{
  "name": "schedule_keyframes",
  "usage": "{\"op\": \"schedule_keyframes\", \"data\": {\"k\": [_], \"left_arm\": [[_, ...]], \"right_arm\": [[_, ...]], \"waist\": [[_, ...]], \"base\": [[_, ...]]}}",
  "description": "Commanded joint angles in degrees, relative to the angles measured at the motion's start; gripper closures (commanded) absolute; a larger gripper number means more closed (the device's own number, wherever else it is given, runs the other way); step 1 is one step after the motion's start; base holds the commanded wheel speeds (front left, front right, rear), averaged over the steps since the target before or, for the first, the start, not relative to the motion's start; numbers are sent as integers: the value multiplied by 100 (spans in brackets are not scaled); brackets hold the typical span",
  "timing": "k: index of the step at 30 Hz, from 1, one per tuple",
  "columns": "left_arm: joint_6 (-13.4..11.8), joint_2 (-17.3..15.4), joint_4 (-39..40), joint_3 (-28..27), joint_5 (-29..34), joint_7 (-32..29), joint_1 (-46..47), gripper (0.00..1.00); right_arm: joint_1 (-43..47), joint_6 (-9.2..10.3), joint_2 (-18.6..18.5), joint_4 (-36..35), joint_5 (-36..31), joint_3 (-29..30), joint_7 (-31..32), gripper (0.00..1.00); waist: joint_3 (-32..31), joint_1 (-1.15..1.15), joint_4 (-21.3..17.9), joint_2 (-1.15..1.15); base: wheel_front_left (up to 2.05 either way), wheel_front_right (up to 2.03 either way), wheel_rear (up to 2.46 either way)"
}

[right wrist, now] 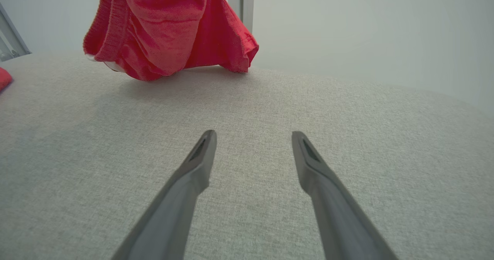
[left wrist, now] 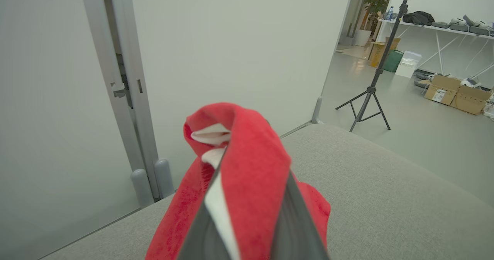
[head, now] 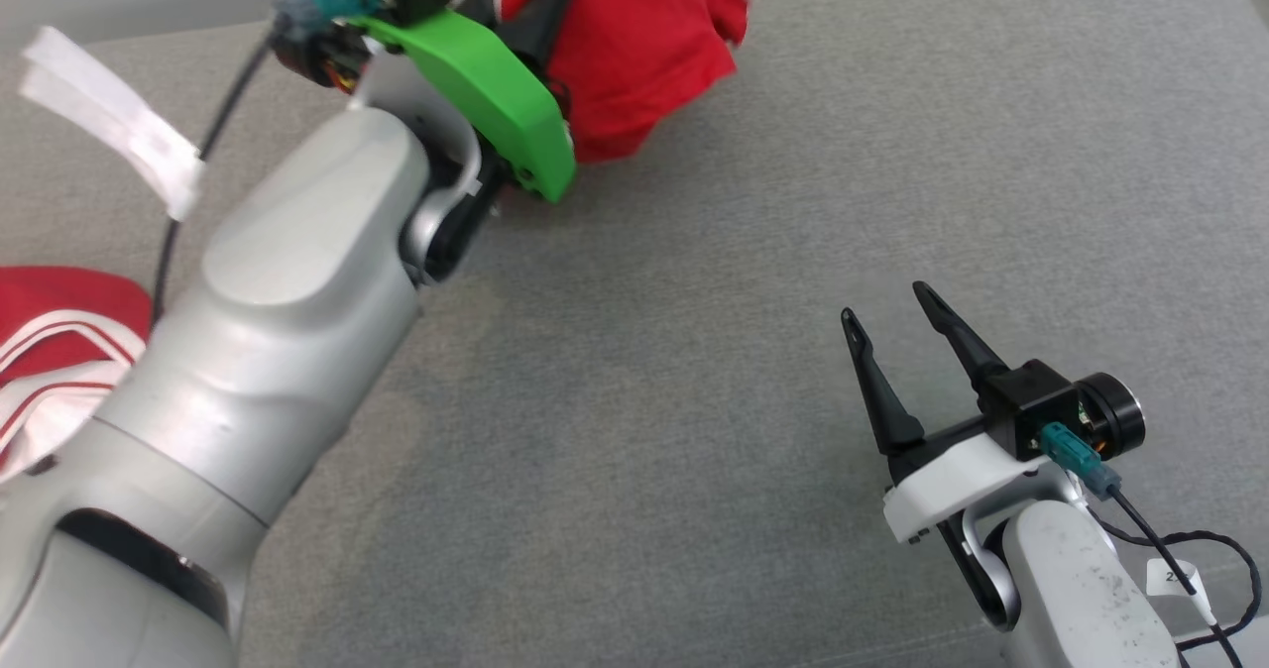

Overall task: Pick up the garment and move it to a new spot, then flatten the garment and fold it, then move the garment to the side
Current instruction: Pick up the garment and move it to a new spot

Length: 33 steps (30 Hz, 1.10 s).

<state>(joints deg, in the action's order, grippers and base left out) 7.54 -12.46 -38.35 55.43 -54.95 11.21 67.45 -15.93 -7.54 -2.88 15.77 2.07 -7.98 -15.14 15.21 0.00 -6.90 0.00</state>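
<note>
Left gripper (head: 530,19) clamped on soft, light, floppy garment (head: 634,54) brushing grey cushion (head: 694,351); right gripper (head: 885,303) splayed empty; grab hem.

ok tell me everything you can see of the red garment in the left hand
The red garment is soft, fuzzy-looking cloth with white showing inside its folds and a ribbed band along one edge. It is bunched, draped over and pinched by the left hand at the far side of the grey fabric surface. Its loose folds hang down, the lowest on or just above that surface.
</note>
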Motion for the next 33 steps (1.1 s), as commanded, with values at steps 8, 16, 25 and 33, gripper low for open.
{"op": "schedule_keyframes", "data": {"k": [8,16,25,33], "left_arm": [[-12,465,-393,529,-43,273,-740,100],[-145,591,-808,176,379,403,-1636,0],[-483,335,90,-1536,1642,394,-2898,0],[-462,266,763,-2889,2656,395,-4091,0]], "right_arm": [[131,10,-8,28,66,31,-1,0],[248,10,-15,61,24,151,-1,0],[383,10,-16,98,-71,320,-2,0],[597,10,-13,173,-45,404,-2,0]], "waist": [[-110,0,-508,0],[-333,0,-247,0],[-691,0,156,0],[-1054,0,408,0]], "base": [[0,0,0],[0,0,0],[0,0,0],[0,0,0]]}}
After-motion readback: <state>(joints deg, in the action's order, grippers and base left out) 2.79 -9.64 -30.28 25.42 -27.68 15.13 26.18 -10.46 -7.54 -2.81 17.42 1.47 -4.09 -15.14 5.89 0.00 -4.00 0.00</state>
